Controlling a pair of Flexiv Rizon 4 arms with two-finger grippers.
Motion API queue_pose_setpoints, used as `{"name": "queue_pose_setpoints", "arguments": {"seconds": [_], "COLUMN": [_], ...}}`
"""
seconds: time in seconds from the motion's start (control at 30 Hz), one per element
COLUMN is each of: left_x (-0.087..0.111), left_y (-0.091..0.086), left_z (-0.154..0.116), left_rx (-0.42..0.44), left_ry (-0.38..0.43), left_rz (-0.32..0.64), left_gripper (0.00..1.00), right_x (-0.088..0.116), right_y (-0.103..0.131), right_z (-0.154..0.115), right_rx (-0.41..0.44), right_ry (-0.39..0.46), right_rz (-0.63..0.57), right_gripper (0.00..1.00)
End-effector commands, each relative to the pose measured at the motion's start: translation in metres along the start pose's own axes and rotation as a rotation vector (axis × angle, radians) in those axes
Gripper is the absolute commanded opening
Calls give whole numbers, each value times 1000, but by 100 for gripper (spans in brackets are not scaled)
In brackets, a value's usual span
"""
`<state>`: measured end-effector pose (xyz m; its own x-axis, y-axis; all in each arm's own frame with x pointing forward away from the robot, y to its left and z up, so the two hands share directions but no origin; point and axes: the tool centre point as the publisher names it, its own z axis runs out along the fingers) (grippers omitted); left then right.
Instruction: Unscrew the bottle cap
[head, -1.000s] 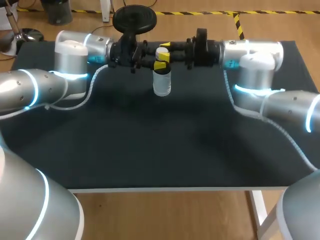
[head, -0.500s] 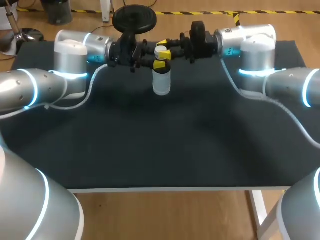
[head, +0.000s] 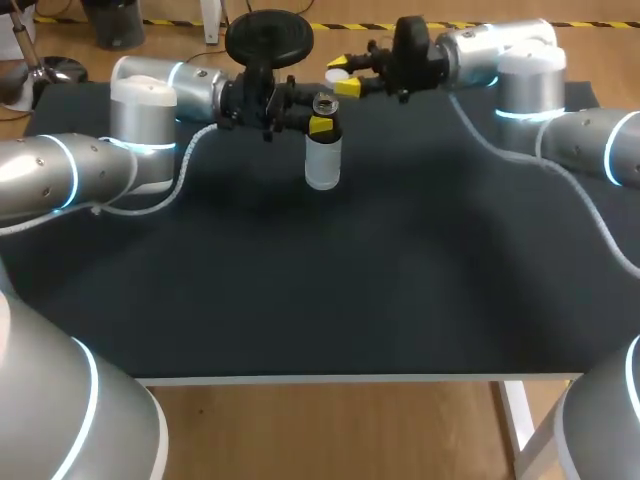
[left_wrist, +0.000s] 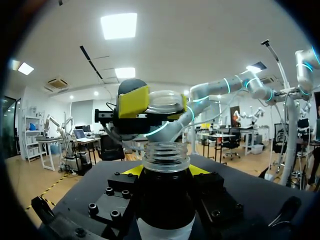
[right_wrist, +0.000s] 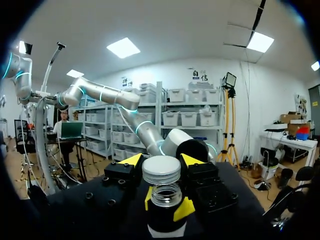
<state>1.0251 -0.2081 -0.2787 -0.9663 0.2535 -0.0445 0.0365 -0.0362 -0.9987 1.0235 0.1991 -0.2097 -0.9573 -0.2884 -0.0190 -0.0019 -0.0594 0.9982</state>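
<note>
Gripping uncapped bottle (head: 322, 165), left pincer (head: 321, 113), right pincer (head: 343, 80) holding cap (head: 336, 75)

bright overhead light, soft faint shadows

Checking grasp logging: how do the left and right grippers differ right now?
The left gripper is shut on the bottle at its neck; the right gripper is shut on the cap. Left is level with the neck; right sits higher, cap apart from the open mouth. Both face each other, each clamping from two sides.
</note>
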Motion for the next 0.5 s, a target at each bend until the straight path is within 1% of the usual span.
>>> {"name": "queue_pose_setpoints", "arguments": {"seconds": [0.03,0.1,0.2,0.23,0.3,0.37,0.43,0.47,0.5], "left_x": [-3,-3,-3,-3,-3,-3,-3,-3,-3], "left_y": [2,2,2,2,2,2,2,2,2], "left_z": [0,0,0,0,0,0,0,0,0], "left_rx": [3,3,3,3,3,3,3,3,3], "left_ry": [7,7,7,7,7,7,7,7,7], "left_rz": [0,0,0,0,0,0,0,0,0], "left_gripper": [0,0,0,0,0,0,0,0,0], "right_x": [26,32,42,47,53,63,70,72,73], "right_y": [12,10,8,5,-1,-11,-21,-24,-27], "right_z": [-21,-32,-46,-54,-62,-73,-81,-82,-84], "right_rx": [84,120,148,186,210,249,265,286,293], "right_ry": [-197,-272,-347,-389,-439,-509,-561,-585,-596], "right_rz": [14,39,52,66,86,118,151,166,175], "right_gripper": [0,0,0,0,0,0,0,0,0]}}
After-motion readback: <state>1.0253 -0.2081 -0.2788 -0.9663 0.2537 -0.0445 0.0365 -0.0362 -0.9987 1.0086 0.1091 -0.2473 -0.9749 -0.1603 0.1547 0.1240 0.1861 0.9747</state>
